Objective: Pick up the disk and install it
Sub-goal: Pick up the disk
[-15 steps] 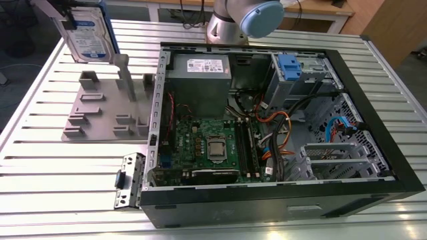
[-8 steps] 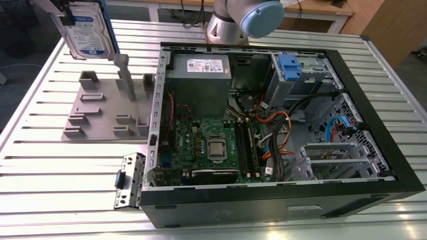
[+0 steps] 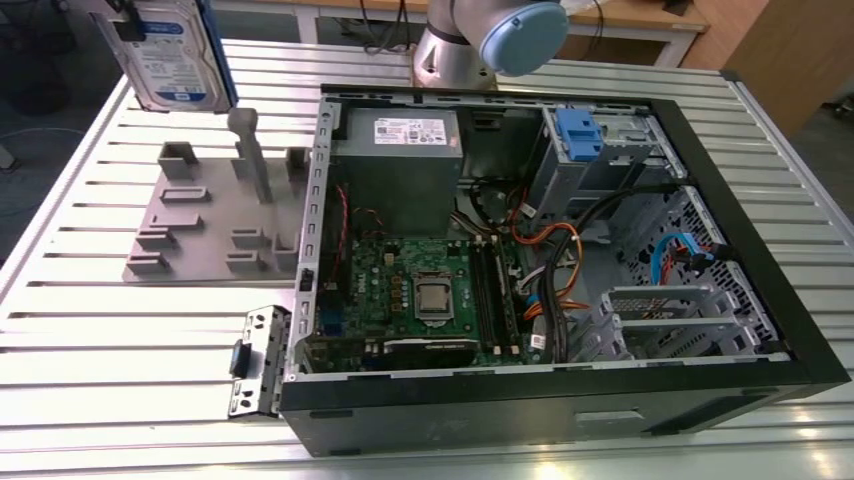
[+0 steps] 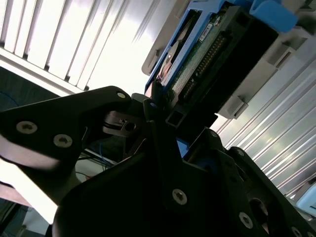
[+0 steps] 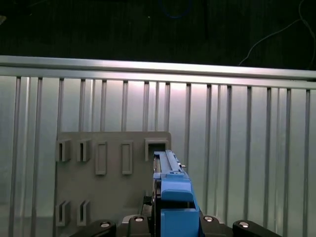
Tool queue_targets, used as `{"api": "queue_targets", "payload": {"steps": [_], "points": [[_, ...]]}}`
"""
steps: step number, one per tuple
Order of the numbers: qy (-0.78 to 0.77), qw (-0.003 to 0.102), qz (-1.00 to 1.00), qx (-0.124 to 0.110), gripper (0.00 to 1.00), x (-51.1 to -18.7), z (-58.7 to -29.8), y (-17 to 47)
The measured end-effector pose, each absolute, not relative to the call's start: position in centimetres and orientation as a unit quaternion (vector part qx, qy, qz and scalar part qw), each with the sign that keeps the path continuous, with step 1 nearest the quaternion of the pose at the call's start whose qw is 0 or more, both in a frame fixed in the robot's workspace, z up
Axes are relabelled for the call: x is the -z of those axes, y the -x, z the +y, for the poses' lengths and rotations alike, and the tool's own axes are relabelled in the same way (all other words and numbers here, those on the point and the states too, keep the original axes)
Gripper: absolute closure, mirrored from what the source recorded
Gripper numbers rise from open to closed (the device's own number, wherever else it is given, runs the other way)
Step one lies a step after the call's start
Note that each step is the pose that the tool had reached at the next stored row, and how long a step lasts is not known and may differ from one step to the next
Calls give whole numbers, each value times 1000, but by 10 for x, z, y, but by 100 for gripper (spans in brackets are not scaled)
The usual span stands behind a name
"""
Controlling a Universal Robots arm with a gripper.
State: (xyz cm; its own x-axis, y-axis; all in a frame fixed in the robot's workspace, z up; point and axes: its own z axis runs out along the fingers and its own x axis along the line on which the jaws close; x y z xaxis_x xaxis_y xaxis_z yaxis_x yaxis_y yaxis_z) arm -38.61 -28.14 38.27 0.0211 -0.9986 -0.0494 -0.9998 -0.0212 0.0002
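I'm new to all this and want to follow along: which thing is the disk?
Find the open black computer case on the slatted table, then the grey slotted plate at the exterior view's left of it. Upright in the air over that plate is the disk: silver, white-and-blue label, blue frame.

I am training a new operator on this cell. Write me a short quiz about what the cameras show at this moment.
1. True or false: the hand is shut on the disk.
2. In the first wrist view, what lies below the held disk? A) the grey fixture plate B) a keyboard C) a cardboard box
3. Fill in: in the exterior view, the computer case stands on the ____ side of the grey fixture plate.

Key: 1 true; 2 A; 3 right (the exterior view's right).
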Motion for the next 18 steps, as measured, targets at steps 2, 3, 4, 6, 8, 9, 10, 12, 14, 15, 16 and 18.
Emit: {"api": "queue_targets", "payload": {"steps": [2,3,4,6,8,9,10,12,14,15,16,18], "points": [[714,17,699,-18,64,-385,-281,386],[714,17,699,-18,64,-387,-281,386],[714,17,699,-18,64,-388,-281,386],[714,17,699,-18,64,-391,-281,386],[714,17,699,-18,64,-393,-281,386],[714,17,699,-18,64,-395,-281,386],[714,17,699,-18,64,-396,-281,386],[714,17,699,-18,64,-399,-281,386],[714,18,699,-18,64,-402,-281,386],[714,17,699,-18,64,-403,-281,386],[714,18,699,-18,64,-405,-281,386],[714,17,699,-18,64,-408,-281,386]]}}
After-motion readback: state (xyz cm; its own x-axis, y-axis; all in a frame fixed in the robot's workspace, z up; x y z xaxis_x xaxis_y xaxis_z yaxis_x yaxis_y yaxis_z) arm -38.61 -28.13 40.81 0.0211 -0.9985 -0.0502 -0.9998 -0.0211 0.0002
